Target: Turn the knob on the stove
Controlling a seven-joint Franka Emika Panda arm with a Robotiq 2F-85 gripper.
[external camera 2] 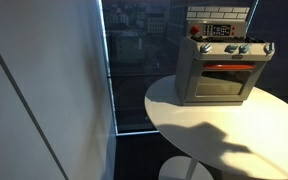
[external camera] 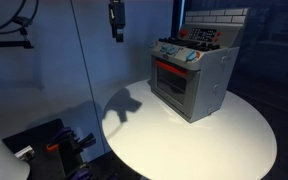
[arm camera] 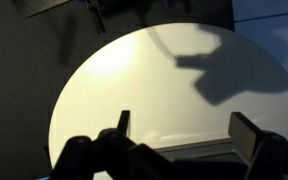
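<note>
Plainly, none of the turn is done, as far as you can judge. Your gripper (external camera: 116, 22) hangs high in the air, well apart from the stove (external camera: 194, 75), at about 10 o'clock from it in an exterior view, touching nothing. In the wrist view its two fingers (arm camera: 246, 135) stand wide apart with only bare table top and the stove's grey edge showing between them, so the claw is open and empty. All of the task is left: you have to bring the claw across and down to the stove's front, close on one knob, and twist it.

The stove stands upright on a round white table (external camera: 234, 140), toward the table's 12 o'clock edge in both exterior views. It is a small, boxy, silver-grey toy. A dark grey oven window (external camera 2: 224, 72) with a red strip along its top fills most of its front. A row of light-blue knobs (external camera 2: 234, 48) runs along the front just above the window, and a tile-patterned back panel (external camera 2: 219, 14) rises behind the top. You cannot tell from these views which way any knob points. A dark arm shadow (external camera: 124, 105) lies on the table at 9 o'clock from the stove.
</note>
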